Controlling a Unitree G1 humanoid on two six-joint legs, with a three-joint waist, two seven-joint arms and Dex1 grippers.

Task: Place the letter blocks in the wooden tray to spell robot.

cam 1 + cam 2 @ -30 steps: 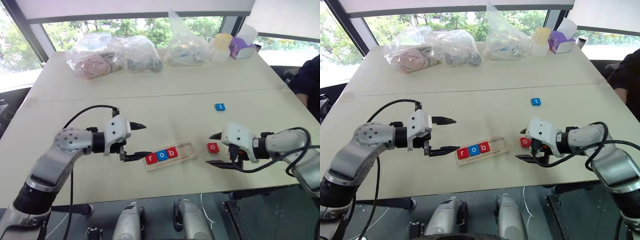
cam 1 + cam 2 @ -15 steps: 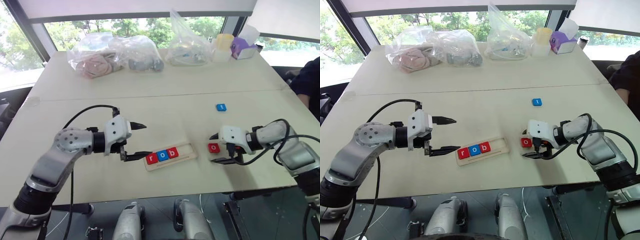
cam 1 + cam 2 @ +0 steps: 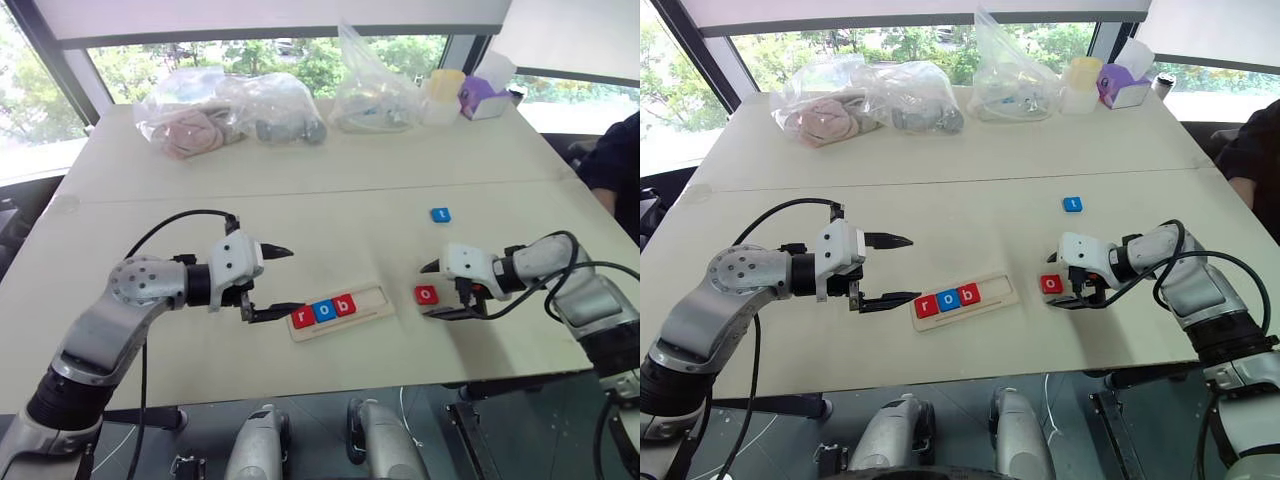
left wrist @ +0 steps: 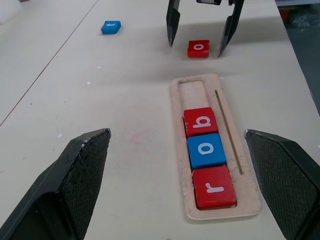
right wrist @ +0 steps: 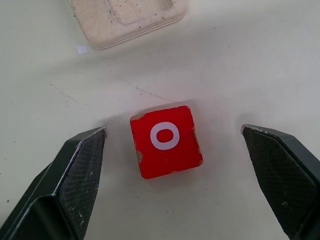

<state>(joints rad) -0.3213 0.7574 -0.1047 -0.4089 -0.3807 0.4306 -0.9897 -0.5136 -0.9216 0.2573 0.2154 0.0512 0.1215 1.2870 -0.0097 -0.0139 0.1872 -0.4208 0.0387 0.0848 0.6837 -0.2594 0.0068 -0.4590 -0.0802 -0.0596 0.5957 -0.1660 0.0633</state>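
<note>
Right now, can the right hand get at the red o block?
Probably yes. The right hand is open, its fingers either side of the red o block, which lies flat on the table with nothing between.

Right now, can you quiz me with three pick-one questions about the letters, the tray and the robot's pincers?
1. Where is the red o?
A. in the tray
B. on the table between the right pincer's fingers
C. on a bag

2. How many letters sit in the tray?
A. two
B. three
C. five

3. How is the right pincer?
A. open
B. shut on the o
C. holding the tray

Answers:
1 B, it lies flat between the fingers, untouched.
2 B, r, o, b.
3 A, gaps show on both sides of the o.
</note>
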